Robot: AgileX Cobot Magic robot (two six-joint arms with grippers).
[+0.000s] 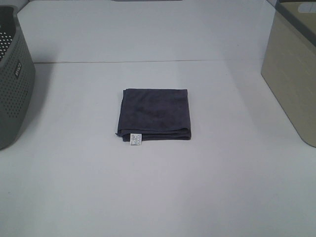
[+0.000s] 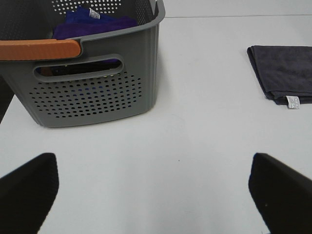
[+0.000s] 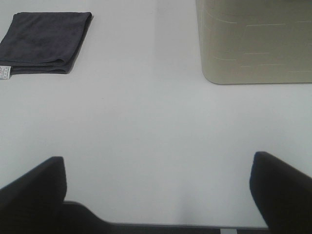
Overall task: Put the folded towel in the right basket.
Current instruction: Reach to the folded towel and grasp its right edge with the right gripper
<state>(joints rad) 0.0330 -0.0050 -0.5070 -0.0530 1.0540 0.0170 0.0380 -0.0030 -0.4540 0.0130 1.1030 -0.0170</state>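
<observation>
– So, where is the folded towel (image 1: pixel 154 114) against the two grippers?

– Well apart from both. It lies flat in the middle of the white table (image 1: pixel 158 197), between the grey left basket (image 1: pixel 12 84) and the beige right basket (image 1: pixel 291 74), touching neither. The left gripper (image 2: pixel 155 195) hangs over bare table near the grey basket, with the towel further off to the right. The right gripper (image 3: pixel 156 195) hangs over bare table near the beige basket, with the towel further off to the left.

– And the jaws?

– Both pairs are spread wide, with nothing between them. The high camera shows neither arm.

– How does the towel look?

– Dark grey, folded into a rough square. Its layered edges stack along the near side, and a small white label (image 1: pixel 136 139) sticks out at the near left corner.

– Anything in the baskets?

– The grey one holds a blue cloth (image 2: pixel 92 24). The inside of the beige one cannot be seen.
</observation>
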